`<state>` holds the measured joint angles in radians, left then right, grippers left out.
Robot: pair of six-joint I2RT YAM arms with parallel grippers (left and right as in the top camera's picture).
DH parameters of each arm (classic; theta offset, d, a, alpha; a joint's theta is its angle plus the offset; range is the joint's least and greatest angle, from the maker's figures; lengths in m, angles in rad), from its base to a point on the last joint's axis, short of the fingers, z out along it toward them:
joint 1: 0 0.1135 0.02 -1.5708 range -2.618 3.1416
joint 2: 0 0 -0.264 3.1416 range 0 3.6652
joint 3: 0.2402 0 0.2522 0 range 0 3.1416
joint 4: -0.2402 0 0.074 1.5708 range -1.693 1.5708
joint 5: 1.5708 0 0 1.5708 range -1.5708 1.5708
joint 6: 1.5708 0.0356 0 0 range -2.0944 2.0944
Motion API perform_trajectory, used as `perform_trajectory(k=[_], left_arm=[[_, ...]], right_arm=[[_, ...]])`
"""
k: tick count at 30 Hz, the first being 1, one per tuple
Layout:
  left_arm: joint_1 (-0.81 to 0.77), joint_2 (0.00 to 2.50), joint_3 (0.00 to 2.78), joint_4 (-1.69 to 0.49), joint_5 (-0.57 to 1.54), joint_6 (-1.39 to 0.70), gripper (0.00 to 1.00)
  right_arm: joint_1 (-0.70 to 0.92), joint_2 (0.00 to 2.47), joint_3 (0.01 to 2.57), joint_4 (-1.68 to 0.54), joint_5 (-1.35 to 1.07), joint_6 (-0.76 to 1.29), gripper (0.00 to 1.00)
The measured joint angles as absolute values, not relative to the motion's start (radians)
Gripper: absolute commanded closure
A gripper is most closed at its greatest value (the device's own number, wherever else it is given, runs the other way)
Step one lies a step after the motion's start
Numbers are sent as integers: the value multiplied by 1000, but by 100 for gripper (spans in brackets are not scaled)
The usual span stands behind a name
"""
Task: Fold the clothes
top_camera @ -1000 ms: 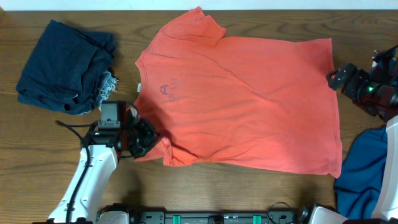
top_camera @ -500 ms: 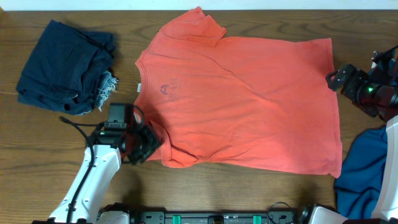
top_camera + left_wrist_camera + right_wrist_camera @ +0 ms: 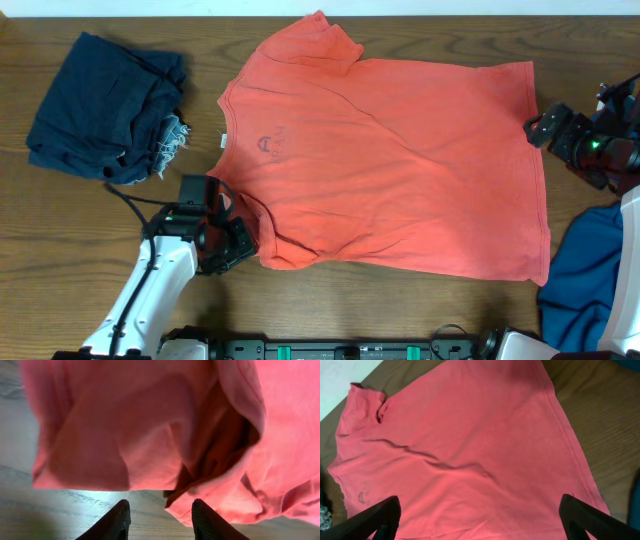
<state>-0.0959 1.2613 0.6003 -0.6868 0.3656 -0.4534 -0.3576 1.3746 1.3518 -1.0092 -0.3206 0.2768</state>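
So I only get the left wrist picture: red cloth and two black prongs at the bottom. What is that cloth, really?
Observer: It's a coral-red T-shirt, spread out flat on a wooden table.
Visitor: Is it the only garment there?
Observer: No, a dark navy pile lies past the shirt's collar end, not touching it.
Visitor: And what's the other arm doing?
Observer: The right end effector hangs open beside the shirt's hem, holding nothing.
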Motion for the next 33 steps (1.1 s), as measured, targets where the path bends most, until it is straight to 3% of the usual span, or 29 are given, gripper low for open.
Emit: perform_trajectory(k=[10, 17, 27, 33], left_arm=[[-286, 1305, 599, -620, 356, -419, 58], [-290, 1320, 598, -617, 337, -422, 94], [-290, 1320, 644, -609, 418, -422, 94], [-290, 1322, 694, -488, 445, -424, 94]], right_arm=[[-358, 1375, 1352, -1011, -321, 277, 1], [-358, 1375, 1352, -1012, -320, 277, 1], [-358, 1375, 1352, -1012, -320, 277, 1], [-358, 1375, 1352, -1012, -320, 277, 1]])
